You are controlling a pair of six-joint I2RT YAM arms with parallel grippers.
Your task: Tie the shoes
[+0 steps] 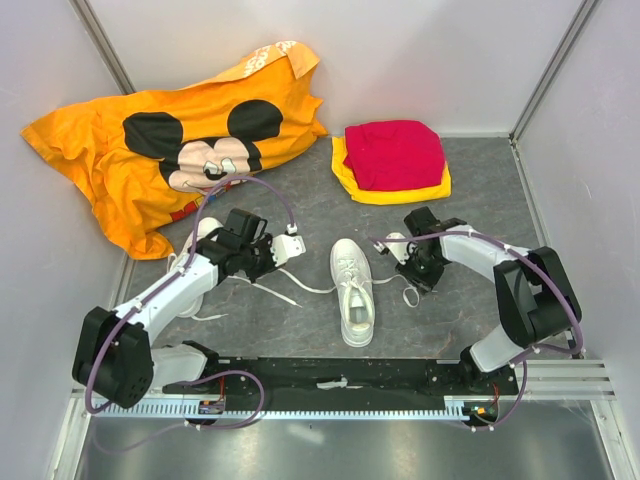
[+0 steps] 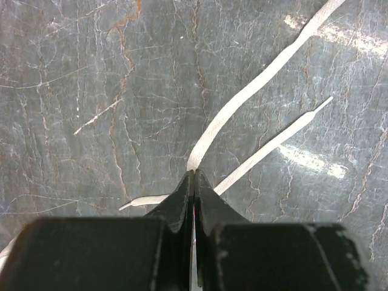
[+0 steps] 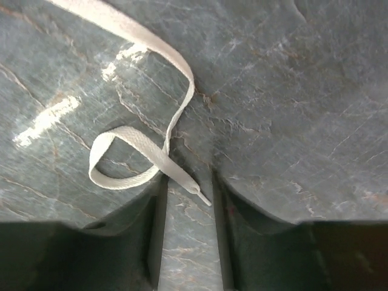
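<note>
Nearest to me, the left gripper is clenched on one long flat white lace, which runs out from its fingertips across the grey marbled tabletop toward the middle. A second loose lace end lies just beside it. My right gripper is released, its jaws apart and low over the table, with the plastic tip of the other curled white lace lying between them, ungripped. To do this step well, I judge I should nudge the right claw forward so it closes on flat lace behind the tip, not on the tip itself, then lift both ends evenly to cross them. The plain white low-top sneaker these laces belong to sits between the two arms. Its partner lies mostly hidden under my left arm. Beyond, an orange cartoon-mouse shirt and folded red and yellow cloths almost meet.
</note>
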